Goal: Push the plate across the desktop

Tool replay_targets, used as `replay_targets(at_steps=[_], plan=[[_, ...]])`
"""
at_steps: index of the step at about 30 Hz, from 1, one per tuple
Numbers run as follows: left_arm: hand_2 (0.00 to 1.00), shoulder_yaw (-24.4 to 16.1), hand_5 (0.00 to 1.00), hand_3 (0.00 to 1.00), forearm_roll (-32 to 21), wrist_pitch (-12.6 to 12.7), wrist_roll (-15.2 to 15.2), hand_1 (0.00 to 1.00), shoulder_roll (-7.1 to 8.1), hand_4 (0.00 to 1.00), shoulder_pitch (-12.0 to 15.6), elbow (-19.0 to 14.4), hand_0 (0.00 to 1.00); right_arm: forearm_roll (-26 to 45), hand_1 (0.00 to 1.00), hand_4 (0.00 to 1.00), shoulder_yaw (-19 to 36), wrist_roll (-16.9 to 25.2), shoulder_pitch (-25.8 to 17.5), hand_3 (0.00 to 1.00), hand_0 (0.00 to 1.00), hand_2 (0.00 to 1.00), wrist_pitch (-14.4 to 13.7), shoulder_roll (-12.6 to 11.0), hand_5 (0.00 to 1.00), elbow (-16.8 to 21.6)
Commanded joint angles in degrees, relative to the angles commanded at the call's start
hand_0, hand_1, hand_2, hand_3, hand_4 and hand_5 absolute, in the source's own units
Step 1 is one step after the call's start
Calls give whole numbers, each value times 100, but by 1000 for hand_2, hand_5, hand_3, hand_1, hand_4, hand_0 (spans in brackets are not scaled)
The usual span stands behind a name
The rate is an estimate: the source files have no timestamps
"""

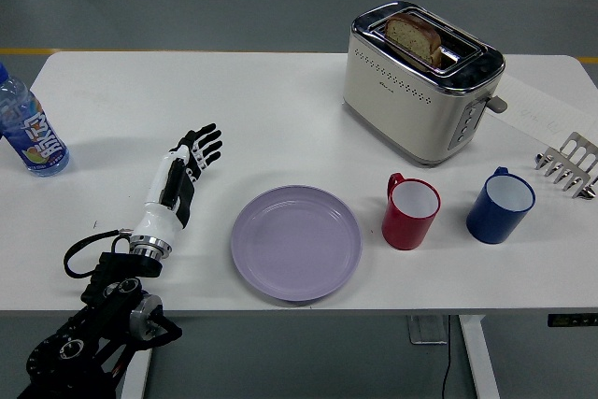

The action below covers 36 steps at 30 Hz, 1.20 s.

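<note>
A lilac plate (296,242) lies flat on the white table (280,119) near its front edge, left of a red mug. My left hand (182,173) is over the table to the plate's left, well apart from it, with the fingers spread and holding nothing. The right hand is out of view.
A red mug (410,211) stands just right of the plate, with a blue mug (501,205) beyond it. A cream toaster (419,79) with bread in it stands at the back right. A metal rack (568,165) is at the right edge. A water bottle (28,132) stands at the far left.
</note>
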Motion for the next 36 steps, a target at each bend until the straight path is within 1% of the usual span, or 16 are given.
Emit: replay_targets(at_steps=[3,5,9,10,16,18,19,20,23,25,26,31,32,33,34,36], plan=[[783,-152,998,732,107,-47,120,771,18,510,138,-305,803,210,613,327,-161,64,-22,573,646,674,14,-16,251,-13],[783,-270,998,732,191,-89,214,771,63,510,272,-602,803,410,613,327,-314,124,-45,573,646,674,27,-29,251,-26],[760,-410,998,714,324,-150,351,757,83,515,582,-1233,796,1200,617,327,-1001,437,-172,573,646,674,80,-86,250,-66],[760,-415,998,714,339,-153,359,757,82,515,612,-1316,796,1420,617,327,-1107,470,-187,573,646,674,85,-90,250,-67],[756,-252,998,710,488,-196,428,751,30,519,908,-1833,793,2467,618,325,-1170,961,-447,573,651,677,66,-21,251,-68],[756,-202,998,710,507,-203,437,751,26,519,939,-1899,793,2881,618,325,-1294,1127,-542,573,651,677,122,0,251,-68],[756,-158,998,710,512,-206,438,751,31,519,944,-1933,793,3133,618,325,-1515,1306,-660,573,651,677,259,19,251,-68],[755,-146,998,708,513,-206,438,750,32,524,946,-1942,798,3384,672,326,-1636,1383,-695,583,671,735,303,23,249,-68],[755,-82,998,708,540,-207,435,750,61,524,926,-1949,798,4092,672,326,-2268,1838,-992,583,671,735,690,83,249,-68],[755,-62,998,708,556,-205,432,750,71,524,922,-1930,798,4576,672,326,-2615,1947,-1116,583,671,735,848,119,249,-36],[754,-54,998,706,563,-203,430,749,72,522,921,-1912,797,4836,699,345,-2698,1968,-1182,609,712,785,930,146,272,-8],[754,-38,998,706,584,-188,425,749,50,522,928,-1828,797,6028,699,345,-3136,2037,-1384,609,712,785,1311,320,272,128],[753,-40,998,704,587,-187,425,747,47,526,931,-1819,795,6252,677,400,-3194,2065,-1403,662,698,789,1399,349,420,151],[753,-44,998,704,593,-184,425,747,41,526,933,-1807,795,6512,677,400,-3262,2099,-1424,662,698,789,1543,386,420,204],[753,-45,998,704,594,-183,425,747,40,526,934,-1804,795,6736,677,400,-3279,2108,-1430,662,698,789,1588,396,420,219],[753,-46,998,704,601,-180,422,747,48,526,919,-1799,795,7209,677,400,-3553,2141,-1434,662,698,789,1882,441,420,326]])
